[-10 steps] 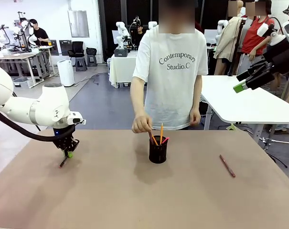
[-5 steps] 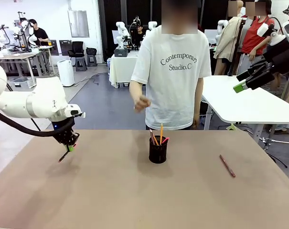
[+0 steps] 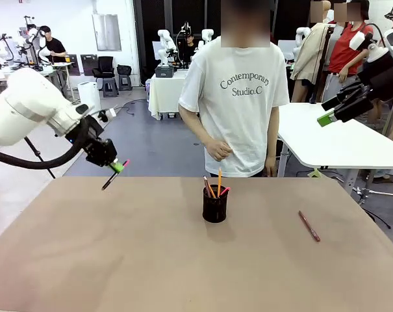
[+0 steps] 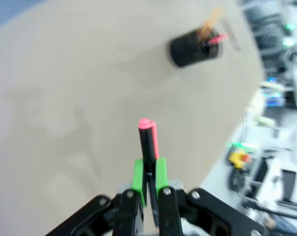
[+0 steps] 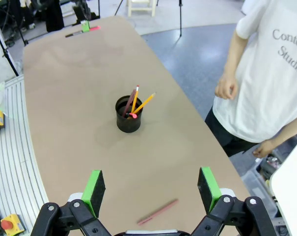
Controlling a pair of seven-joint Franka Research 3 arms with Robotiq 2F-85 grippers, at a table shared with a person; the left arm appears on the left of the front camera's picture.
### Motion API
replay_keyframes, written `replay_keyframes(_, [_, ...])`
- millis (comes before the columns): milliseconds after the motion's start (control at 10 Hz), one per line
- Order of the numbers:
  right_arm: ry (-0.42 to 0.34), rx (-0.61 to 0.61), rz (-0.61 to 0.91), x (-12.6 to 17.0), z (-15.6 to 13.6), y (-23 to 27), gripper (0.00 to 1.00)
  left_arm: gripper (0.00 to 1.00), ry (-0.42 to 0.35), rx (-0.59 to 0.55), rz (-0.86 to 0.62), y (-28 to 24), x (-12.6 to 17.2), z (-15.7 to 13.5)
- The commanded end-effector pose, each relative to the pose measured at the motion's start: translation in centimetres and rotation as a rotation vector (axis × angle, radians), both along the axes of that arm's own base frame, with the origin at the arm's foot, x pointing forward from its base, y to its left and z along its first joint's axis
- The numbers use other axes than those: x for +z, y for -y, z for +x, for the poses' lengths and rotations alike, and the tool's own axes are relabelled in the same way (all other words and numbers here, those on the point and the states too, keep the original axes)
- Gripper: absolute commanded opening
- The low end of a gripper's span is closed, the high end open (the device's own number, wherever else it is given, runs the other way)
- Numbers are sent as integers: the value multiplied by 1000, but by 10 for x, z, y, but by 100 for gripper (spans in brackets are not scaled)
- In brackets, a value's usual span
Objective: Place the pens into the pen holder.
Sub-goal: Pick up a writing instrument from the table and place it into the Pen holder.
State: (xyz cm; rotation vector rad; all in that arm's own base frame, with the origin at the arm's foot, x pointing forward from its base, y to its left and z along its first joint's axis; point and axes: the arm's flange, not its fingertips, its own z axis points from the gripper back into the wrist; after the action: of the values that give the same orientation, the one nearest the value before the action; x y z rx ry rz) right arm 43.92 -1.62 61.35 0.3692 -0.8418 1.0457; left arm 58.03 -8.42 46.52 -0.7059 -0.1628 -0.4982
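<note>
My left gripper (image 3: 116, 167) hangs above the table's far left, shut on a black pen with a pink end (image 3: 112, 177) that slants down from it. In the left wrist view the green pads (image 4: 137, 178) clamp that pen (image 4: 148, 139). The black mesh pen holder (image 3: 215, 205) stands at the table's middle and holds a yellow-orange pencil (image 3: 219, 178), a reddish-brown pen and a pink-tipped one. The holder (image 4: 189, 48) lies far off from the left wrist. Another reddish-brown pen (image 3: 308, 225) lies flat on the right. My right gripper (image 3: 325, 111) is raised high at the right, open and empty (image 5: 150, 189).
A person in a white T-shirt (image 3: 238, 104) stands at the far edge behind the holder, hands held near the body. A white table (image 3: 332, 140) stands beyond the right corner. Brown tabletop (image 3: 151, 260) spreads bare between the holder (image 5: 128, 116) and the lying pen (image 5: 157, 211).
My left gripper lifted the pink-ended pen off the table, rising and shifting right. The person's hand drew back from the holder to the body. The right arm stayed still.
</note>
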Motion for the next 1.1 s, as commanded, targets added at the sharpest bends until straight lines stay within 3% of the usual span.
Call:
replay_keyframes(0, [12,9,9,1,1,0,100,0,68,-178,-227,-15,5,-9])
replay_keyframes(100, [12,9,9,1,1,0,100,0,145,-212,-353,-16,9,-14])
replay_keyframes(300, [12,9,9,1,1,0,100,0,376,-61,-507,-7,15,-30])
replay_keyframes(400, [12,9,9,1,1,0,100,0,455,-43,-520,-2,18,-38])
replay_keyframes(500, [12,9,9,1,1,0,100,0,485,-116,-508,1,20,-47])
replay_keyframes(600, [12,9,9,1,1,0,100,0,427,-109,-389,4,17,-41])
replay_keyframes(700, [12,9,9,1,1,0,100,0,422,-59,-517,-7,25,-25])
replay_keyframes(1000, [12,9,9,1,1,0,100,0,435,-76,-487,-1,22,-32])
